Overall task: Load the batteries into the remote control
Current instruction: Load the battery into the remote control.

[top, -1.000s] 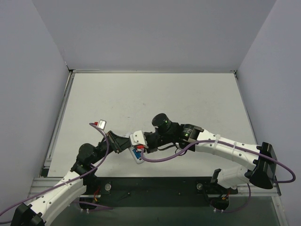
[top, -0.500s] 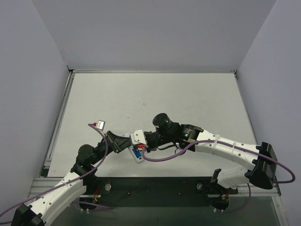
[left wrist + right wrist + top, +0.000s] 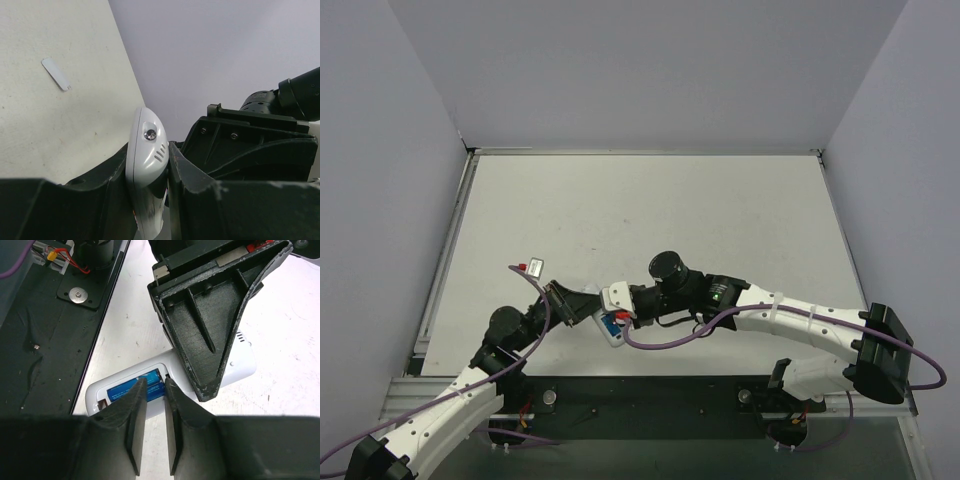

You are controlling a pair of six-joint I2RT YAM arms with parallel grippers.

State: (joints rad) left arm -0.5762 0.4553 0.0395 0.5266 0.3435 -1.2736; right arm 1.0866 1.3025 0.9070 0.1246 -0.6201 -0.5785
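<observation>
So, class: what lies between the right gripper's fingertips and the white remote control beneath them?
Blue batteries, seated in the remote control's open compartment; one shows in the gap at the right gripper. The right wrist view shows it.

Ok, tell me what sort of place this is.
Probably a robotics lab test cell: plain pale walls box in a white table, and a cabled left arm and right arm are bolted to a black plate at its near edge.
</observation>
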